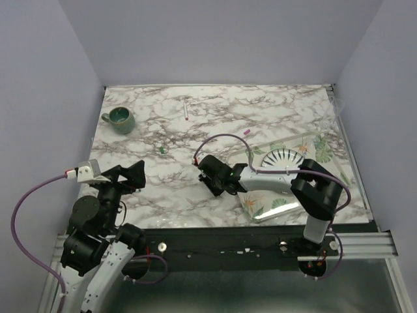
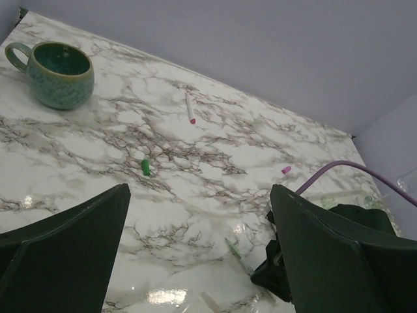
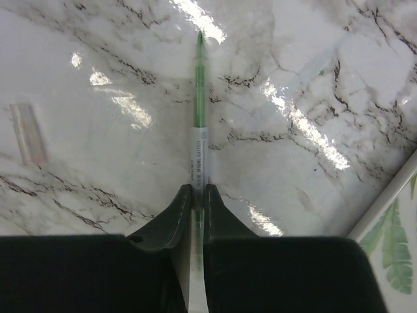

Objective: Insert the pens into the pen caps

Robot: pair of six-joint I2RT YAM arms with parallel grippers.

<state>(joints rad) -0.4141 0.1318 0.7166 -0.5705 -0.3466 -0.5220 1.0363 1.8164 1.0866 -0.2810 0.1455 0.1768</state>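
My right gripper [image 3: 198, 195] is shut on the white barrel of a green pen [image 3: 199, 98], whose green tip points away over the marble. In the top view this gripper [image 1: 207, 175] is low over the table's middle. The left wrist view shows the same pen [image 2: 238, 253] sticking out of it. A red-tipped pen [image 1: 186, 109] lies at the back. A green pen cap [image 1: 161, 149] lies left of centre and a pink pen cap [image 1: 246, 132] right of centre. My left gripper [image 2: 199, 254] hangs open and empty at the near left [image 1: 133, 175].
A teal mug [image 1: 119, 118] stands at the back left. A striped plate [image 1: 280, 160] rests on a leaf-patterned mat [image 1: 260, 205] under my right arm. A short clear tube [image 3: 27, 134] lies left of the held pen.
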